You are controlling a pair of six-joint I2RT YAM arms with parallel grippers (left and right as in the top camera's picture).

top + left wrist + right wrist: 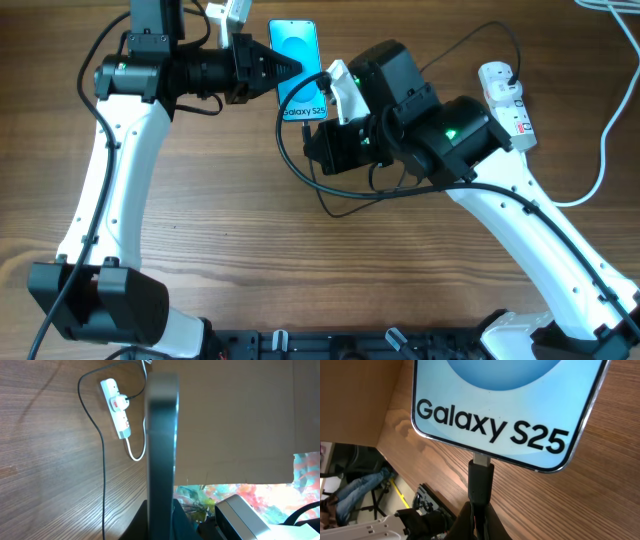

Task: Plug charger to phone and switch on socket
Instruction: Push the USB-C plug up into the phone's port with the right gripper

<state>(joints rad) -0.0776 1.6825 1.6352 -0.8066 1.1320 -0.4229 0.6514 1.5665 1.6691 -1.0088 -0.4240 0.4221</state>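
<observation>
Overhead: the left gripper (285,68) is clamped on the left edge of the slim rectangular teal-screened phone (300,55) above the brown wooden table (220,220). The right gripper (312,128) pinches the tip of the thin black charger cable (300,172). The short white oblong socket strip (505,100) lies well apart at the right.

Left wrist: the phone (161,435) stands edge-on between the fingers.

Right wrist: closed fingers (470,520) hold the plug tip (481,477) against the phone's bottom edge.
</observation>
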